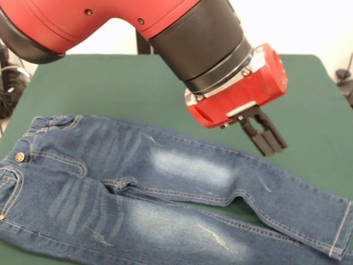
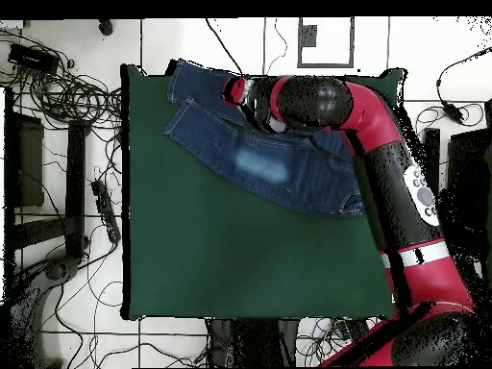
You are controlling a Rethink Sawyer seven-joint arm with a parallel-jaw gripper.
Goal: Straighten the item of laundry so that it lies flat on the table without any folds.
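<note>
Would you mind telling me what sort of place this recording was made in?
Probably a robotics lab: a green-topped table on a white tiled floor, loose cables beside it, and a red robot arm over jeans.

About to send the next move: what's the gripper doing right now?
Gripper: shut, holding nothing, hanging well above the blue denim jeans on the dark green table.

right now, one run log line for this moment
jeans: spread flat, legs side by side | gripper: shut, empty, hovering above jeans | table: green
</note>
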